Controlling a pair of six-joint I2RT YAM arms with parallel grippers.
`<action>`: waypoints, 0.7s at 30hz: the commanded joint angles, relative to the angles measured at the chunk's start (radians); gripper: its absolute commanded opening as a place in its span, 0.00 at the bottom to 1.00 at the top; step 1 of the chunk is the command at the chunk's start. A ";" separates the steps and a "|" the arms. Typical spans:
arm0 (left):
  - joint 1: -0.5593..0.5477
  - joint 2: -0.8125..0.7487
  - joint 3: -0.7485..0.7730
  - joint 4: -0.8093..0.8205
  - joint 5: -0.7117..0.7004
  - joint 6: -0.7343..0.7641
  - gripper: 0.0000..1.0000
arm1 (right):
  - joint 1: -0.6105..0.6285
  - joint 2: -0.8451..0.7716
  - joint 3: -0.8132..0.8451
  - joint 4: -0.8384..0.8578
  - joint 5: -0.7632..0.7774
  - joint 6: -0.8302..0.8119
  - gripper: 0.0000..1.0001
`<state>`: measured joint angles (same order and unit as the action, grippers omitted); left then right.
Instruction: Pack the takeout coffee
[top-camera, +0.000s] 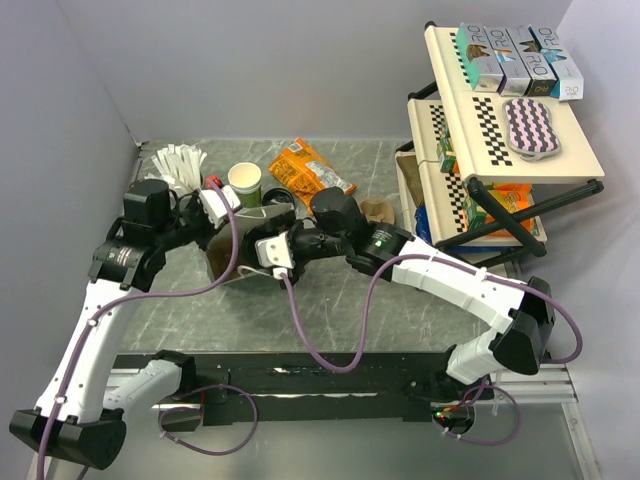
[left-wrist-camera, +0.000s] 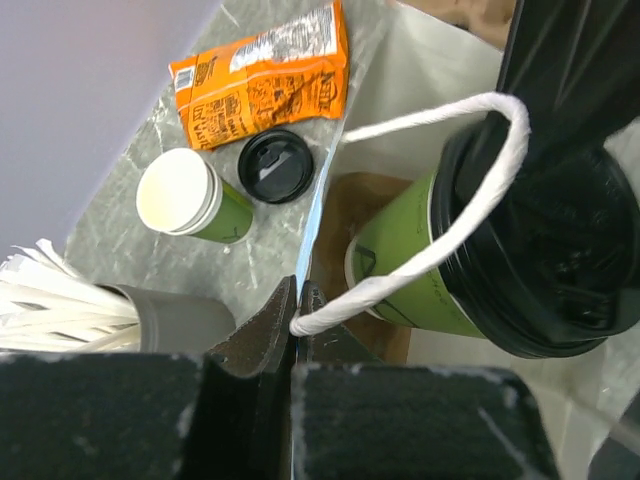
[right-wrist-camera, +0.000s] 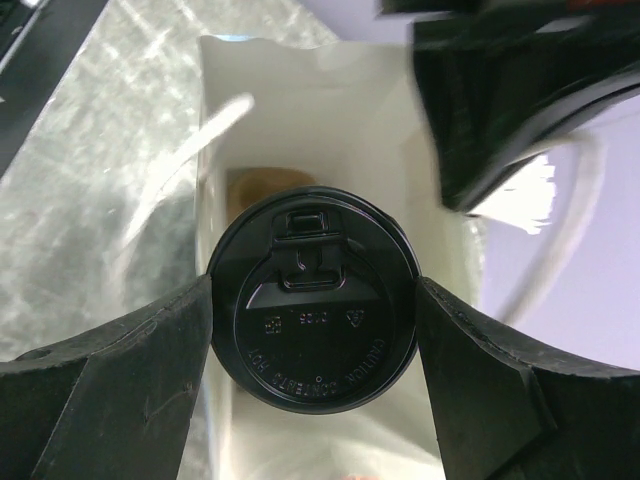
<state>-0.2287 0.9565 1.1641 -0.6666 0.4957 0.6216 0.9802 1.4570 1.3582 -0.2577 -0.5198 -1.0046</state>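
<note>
Between the right claw's (right-wrist-camera: 312, 300) two widely spread fingers sits the takeout coffee (left-wrist-camera: 415, 270). It is clamped at its black lid, a finger pressed against each side, and hangs in the mouth of the paper bag (right-wrist-camera: 300, 110) directly ahead of that claw. Off to one side, the left claw (left-wrist-camera: 298, 312) is pinched fully together on the bag's rim at the root of the string handle (left-wrist-camera: 455, 205), holding the mouth open. The handle loops across the cup's wall just beyond its fingertips.

To do this step well, I judge the right claw should advance straight along its own reach, so the cup's base meets the bag's brown floor squarely rather than catching a side wall. The string loop over the cup looks the likeliest snag, so the left claw would do well to draw the rim taut, away from the cup. Release only once the base is seated, spreading the fingers gently so the lid is not dragged off.

The cup's long axis runs along the right claw's line of reach, with the lid facing back toward the wrist and the base pointing away into the bag. Seen from the left claw it appears tilted. Whether it is plumb to the worktop (right-wrist-camera: 80, 170) I cannot tell.
</note>
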 joint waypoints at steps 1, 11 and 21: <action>-0.006 -0.047 0.019 0.061 0.075 -0.131 0.01 | 0.023 -0.060 -0.022 -0.018 -0.011 -0.012 0.00; -0.012 -0.113 -0.066 0.065 0.204 -0.254 0.01 | 0.038 -0.075 -0.039 -0.084 0.018 -0.006 0.00; -0.046 -0.134 -0.107 0.079 0.225 -0.266 0.01 | 0.040 -0.055 0.031 -0.181 0.033 -0.057 0.00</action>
<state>-0.2642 0.8356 1.0500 -0.6323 0.6735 0.3935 1.0088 1.4277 1.3243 -0.3977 -0.4896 -1.0168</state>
